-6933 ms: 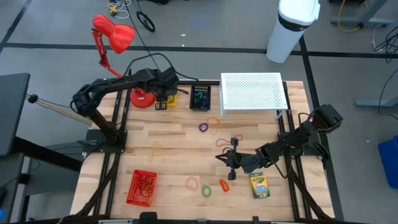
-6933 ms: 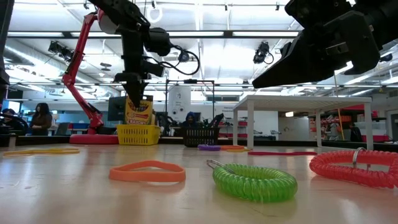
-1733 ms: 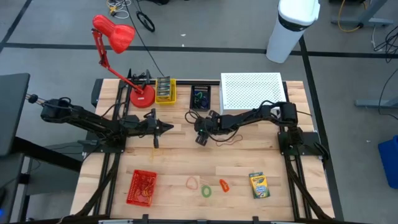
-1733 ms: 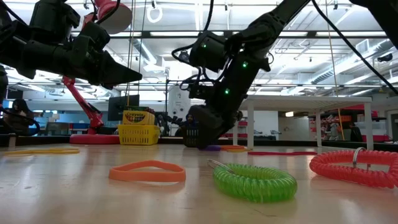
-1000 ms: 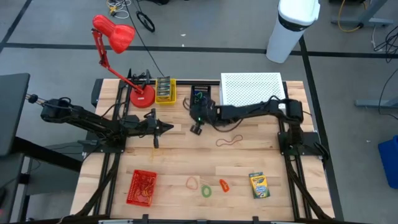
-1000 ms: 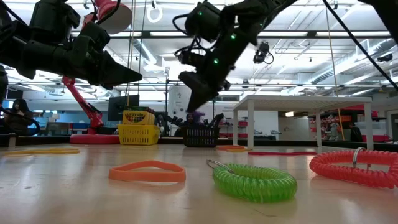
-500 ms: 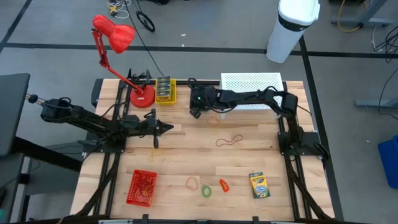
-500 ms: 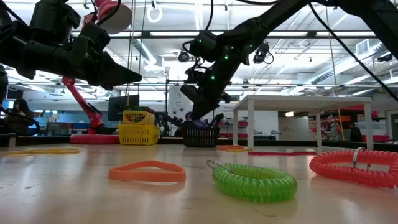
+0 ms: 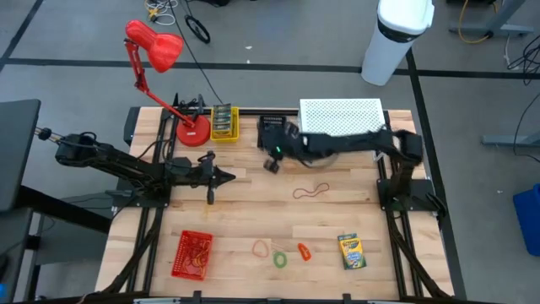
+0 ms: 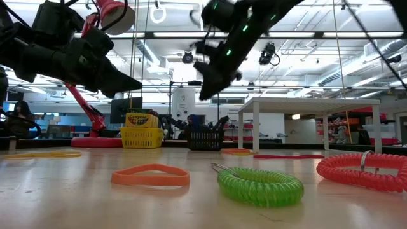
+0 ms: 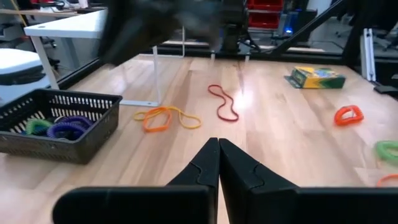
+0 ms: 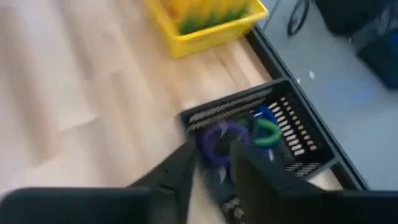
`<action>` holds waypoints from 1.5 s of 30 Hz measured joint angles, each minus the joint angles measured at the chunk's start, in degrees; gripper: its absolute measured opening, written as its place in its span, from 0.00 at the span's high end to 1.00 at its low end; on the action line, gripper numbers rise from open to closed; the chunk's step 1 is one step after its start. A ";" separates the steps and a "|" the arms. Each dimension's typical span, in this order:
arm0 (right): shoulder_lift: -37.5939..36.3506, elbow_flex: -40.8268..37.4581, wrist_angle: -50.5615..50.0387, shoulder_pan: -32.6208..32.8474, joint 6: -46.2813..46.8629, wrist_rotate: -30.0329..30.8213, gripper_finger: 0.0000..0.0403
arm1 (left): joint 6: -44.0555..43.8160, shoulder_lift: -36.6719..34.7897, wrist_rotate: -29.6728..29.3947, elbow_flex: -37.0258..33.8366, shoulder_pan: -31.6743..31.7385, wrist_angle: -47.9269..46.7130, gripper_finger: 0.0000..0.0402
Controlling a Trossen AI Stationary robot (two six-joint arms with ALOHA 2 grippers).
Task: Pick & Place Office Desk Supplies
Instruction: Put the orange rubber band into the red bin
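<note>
Loops [image 12: 239,134] are binned, several supplies are left on the table [image 9: 245,215], and the right gripper [image 12: 214,165] is parted, empty.

Grey floor [image 9: 278,51] crossed by dark tape lines surrounds the wooden table [image 9: 253,215]; ceiling strip lights [image 10: 318,60] glow overhead.

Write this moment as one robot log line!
right gripper: open, raised by black basket | purple coil: in basket | left gripper: shut, idle
</note>
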 joint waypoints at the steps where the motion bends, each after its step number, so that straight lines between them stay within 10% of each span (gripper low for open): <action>1: -1.84 -1.90 0.89 1.81 0.07 1.01 0.81 | 0.48 0.13 -0.02 0.00 0.00 -0.08 0.98; 5: -8.61 -11.52 4.42 9.56 3.94 4.55 0.97 | 1.82 0.21 0.32 0.00 0.00 0.18 0.98; 20: -12.54 -34.68 20.66 24.02 27.21 16.04 0.89 | 1.74 7.28 -1.31 0.07 -0.72 6.15 0.97; 29: -4.74 -22.55 14.12 22.03 17.56 16.73 0.69 | 3.07 12.04 -1.33 1.35 -0.72 8.47 0.97; 36: -1.13 -6.74 -9.87 11.77 11.18 2.41 0.70 | 4.28 15.58 0.48 3.10 -0.74 7.90 0.97; 45: 1.29 -1.75 -14.43 4.16 4.57 -7.22 0.59 | 6.70 16.80 0.41 3.37 -0.74 8.58 0.97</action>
